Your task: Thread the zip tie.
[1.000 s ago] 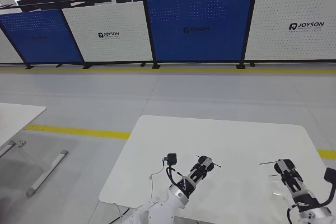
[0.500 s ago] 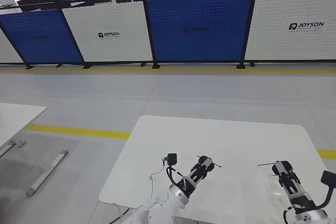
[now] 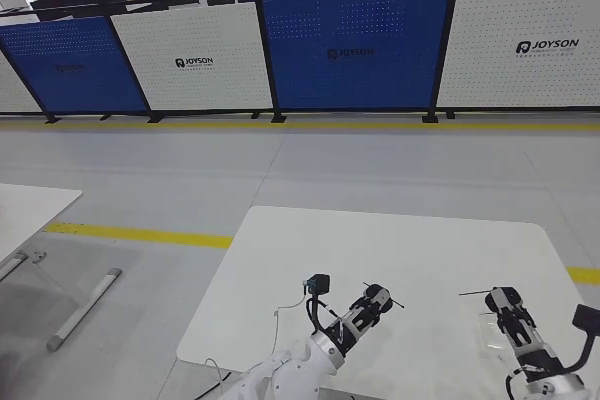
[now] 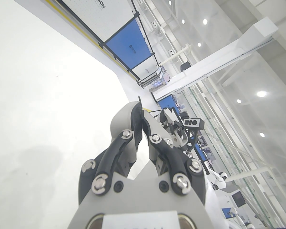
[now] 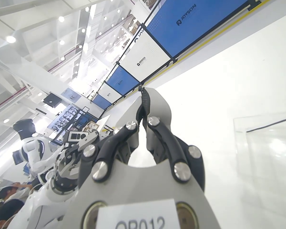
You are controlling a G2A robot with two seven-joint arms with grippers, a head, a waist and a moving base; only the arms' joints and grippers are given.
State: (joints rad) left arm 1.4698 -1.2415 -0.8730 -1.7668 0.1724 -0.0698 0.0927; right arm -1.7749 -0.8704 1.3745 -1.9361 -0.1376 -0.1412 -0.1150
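The left gripper [image 3: 377,296] has its fingers [image 4: 134,125] pressed together on a thin black zip tie [image 3: 394,301], which it holds well above the bench [image 3: 400,235]. The right gripper [image 3: 500,297], well apart from it, is clamped in the same way on a second black strip [image 3: 475,292], whose free end points toward the left one. Such a strip seems very light, thin, springy and rather slippery, so the free tip will probably wobble. A hold near the end to be threaded looks best.

A white table [image 3: 400,250] carries a clear plastic tray [image 5: 271,148] near its right edge. Beyond its far edge are a yellow floor line [image 3: 140,235] and blue and white pegboard panels [image 3: 355,55]. A second table [image 3: 20,210] stands left.
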